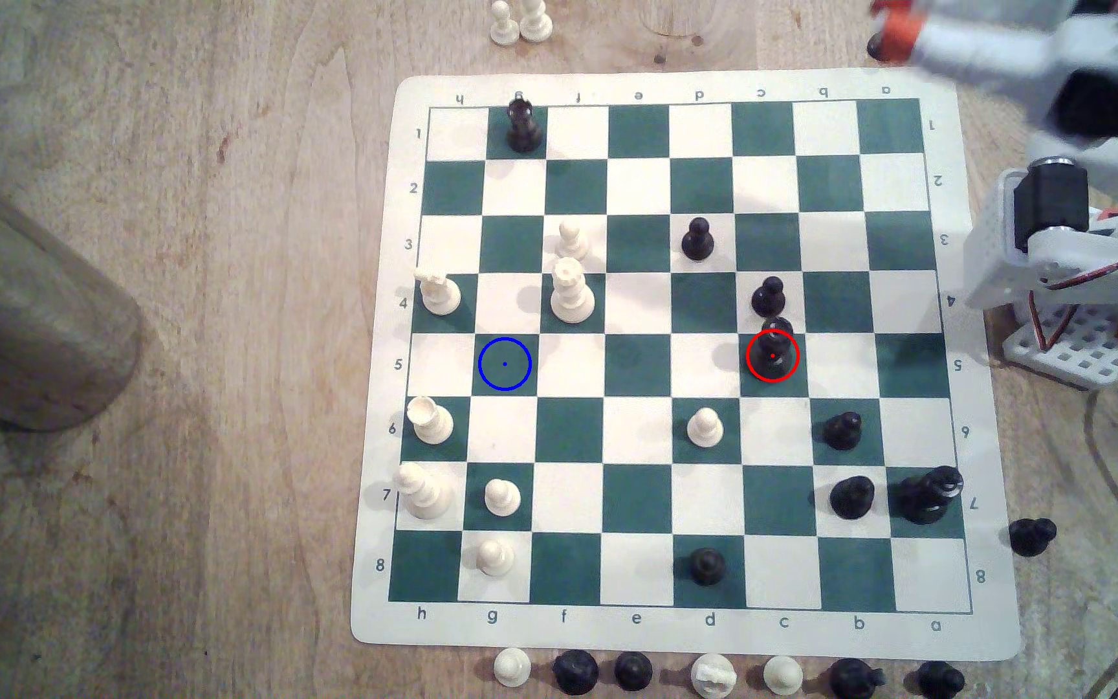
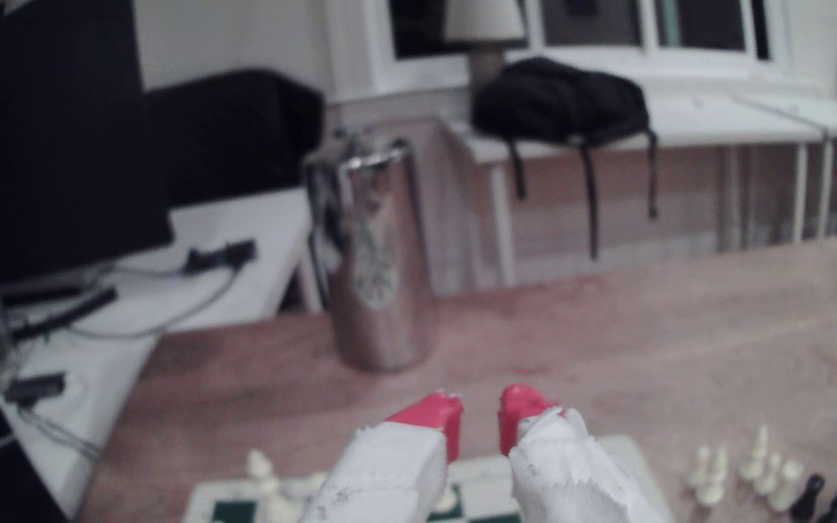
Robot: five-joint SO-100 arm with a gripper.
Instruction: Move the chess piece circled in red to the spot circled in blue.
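The gripper [image 2: 479, 420], fingers slightly spread on nothing, is moving high off the chessboard's [image 1: 946, 168] 1 o'clock corner, while the chess piece circled in red [image 1: 773, 346] stands at 3 o'clock of the spot circled in blue [image 1: 504, 363].

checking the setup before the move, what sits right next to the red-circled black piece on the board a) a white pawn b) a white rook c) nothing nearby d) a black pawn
d: in the exterior view a black pawn stands on the white square adjoining the chess piece circled in red, on its side toward row 4.
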